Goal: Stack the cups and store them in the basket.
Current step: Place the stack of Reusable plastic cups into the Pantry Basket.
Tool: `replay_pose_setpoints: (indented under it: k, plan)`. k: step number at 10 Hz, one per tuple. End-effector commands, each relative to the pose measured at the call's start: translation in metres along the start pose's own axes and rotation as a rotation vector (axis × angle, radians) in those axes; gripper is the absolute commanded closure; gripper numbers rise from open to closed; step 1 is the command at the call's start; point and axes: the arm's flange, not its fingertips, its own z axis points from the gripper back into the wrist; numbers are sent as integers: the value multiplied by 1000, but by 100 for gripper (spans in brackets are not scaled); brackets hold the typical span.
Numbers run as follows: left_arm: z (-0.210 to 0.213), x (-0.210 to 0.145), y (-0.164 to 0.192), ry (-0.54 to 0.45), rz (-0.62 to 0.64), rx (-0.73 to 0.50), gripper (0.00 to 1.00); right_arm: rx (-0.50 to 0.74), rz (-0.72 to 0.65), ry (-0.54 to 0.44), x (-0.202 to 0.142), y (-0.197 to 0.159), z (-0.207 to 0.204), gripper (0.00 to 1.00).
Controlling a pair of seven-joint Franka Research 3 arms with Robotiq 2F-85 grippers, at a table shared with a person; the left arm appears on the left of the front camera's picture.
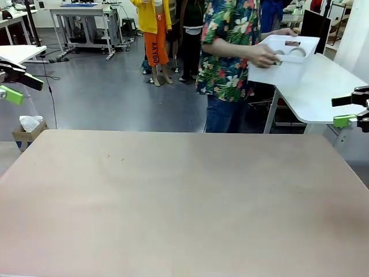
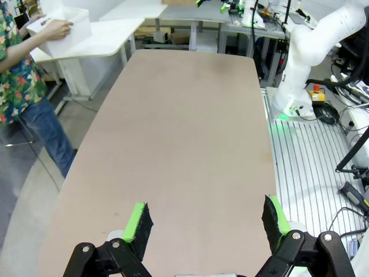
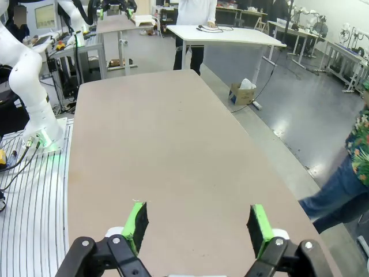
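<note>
Both the left gripper [image 2: 207,222] and the right gripper [image 3: 197,228] are wide open, empty. The basket [image 1: 288,60], with cups [image 1: 292,47] inside, is far beyond them in the person's hand [image 1: 266,56]. It looks light, stiff; the rim is probably the best hold.

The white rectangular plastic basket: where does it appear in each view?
Front view: white rectangular plastic basket upper right, held by the person's hand.
Left wrist view: top left, same hand on it.
Right wrist view: none seen.
Shared landmark: the person's floral shirt.
</note>
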Motion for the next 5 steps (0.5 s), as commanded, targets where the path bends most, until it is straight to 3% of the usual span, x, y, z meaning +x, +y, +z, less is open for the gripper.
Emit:
replay_pose_setpoints:
  k: [1, 5]
  plan:
    - [0, 3, -1, -12, 9, -3, 0, -12, 9, -16, 2, -3, -1, 8]
    - [0, 3, -1, -12, 9, -3, 0, -12, 9, -16, 2, -3, -1, 8]
